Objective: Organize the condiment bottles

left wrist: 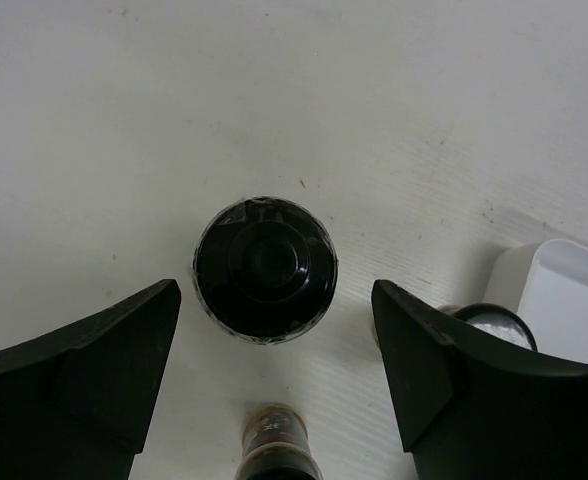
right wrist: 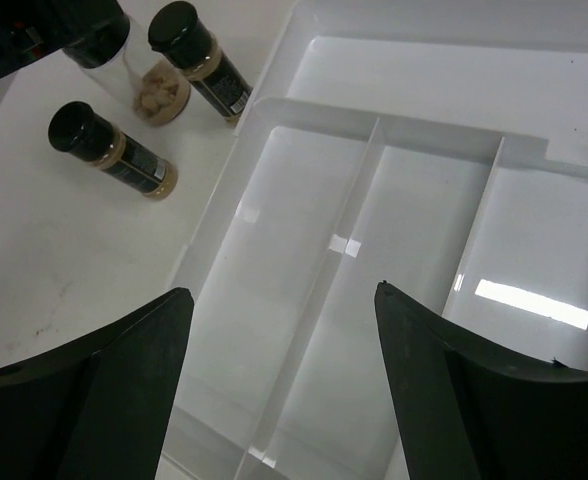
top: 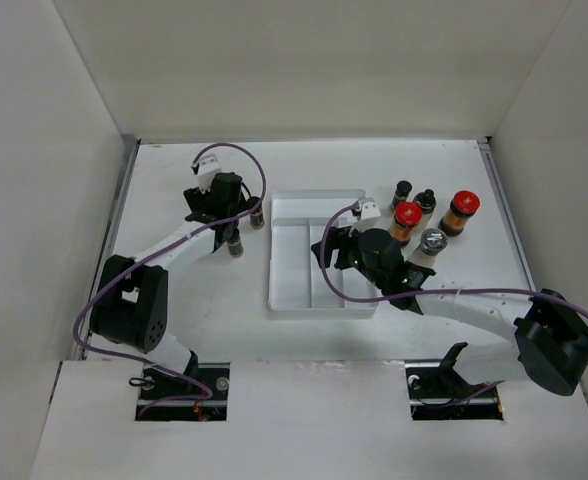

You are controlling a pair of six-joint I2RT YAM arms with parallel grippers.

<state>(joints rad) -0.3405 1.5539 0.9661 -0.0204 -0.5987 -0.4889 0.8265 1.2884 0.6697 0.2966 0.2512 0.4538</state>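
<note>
Right gripper (right wrist: 282,300) hovering, jaws spread wide, above the white tray (right wrist: 424,220)

At far left, one black-capped tan shaker (right wrist: 114,150) and a second shaker (right wrist: 202,62) are sitting on the table (right wrist: 34,260), flanking a clear jar (right wrist: 156,90) of pale chunks.

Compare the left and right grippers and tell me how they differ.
The left gripper hangs over the table; the right gripper hangs over the compartments of the white tray. A black-capped bottle stands upright beneath the gap between the left fingers; only tray shows between the right fingers. Both are open, holding nothing.
</note>
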